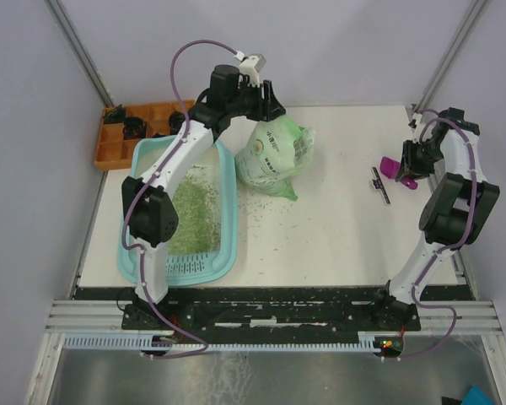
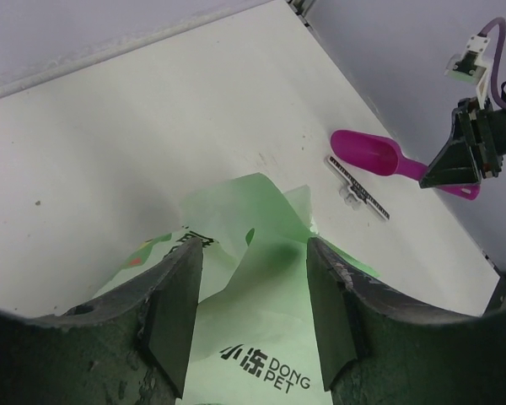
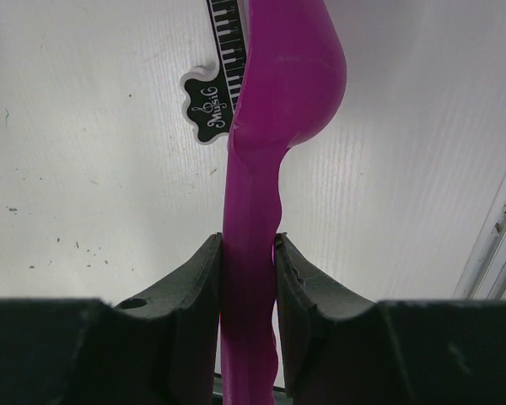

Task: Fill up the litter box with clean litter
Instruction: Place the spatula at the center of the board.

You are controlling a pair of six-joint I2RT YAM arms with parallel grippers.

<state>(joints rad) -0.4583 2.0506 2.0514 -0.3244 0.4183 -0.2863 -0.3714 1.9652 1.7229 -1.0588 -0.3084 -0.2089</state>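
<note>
Left claw [image 2: 253,283] first: we see its jaws standing wide with nothing visibly pinched, while our right claw [image 3: 249,253] is clamped narrow on a thin handle. The white desk [image 1: 346,245] carries everything. At its left side, under our left arm, sits the large light teal rectangular plastic litter box [image 1: 194,272]. Only a thin, patchy layer of pale green granular litter [image 1: 194,211] covers its floor, so we judge the fill well short. Just right of it the light green and white printed plastic bag [image 1: 274,156] stands slumped. Its crumpled top lies between the left claw's jaws, and spilled granules ring its foot. Behind the box is the smaller orange compartmented plastic tray [image 1: 110,152]. Far right lies the magenta plastic scoop [image 2: 371,154], its handle in the right claw, beside a thin black bookmark strip printed with piano keys [image 3: 209,101]. We think a nudge from the left claw could topple the unsupported bag and spill more litter. We also think the smooth handle could twist in the grip once loaded, and our arms could clash over the box.
</note>
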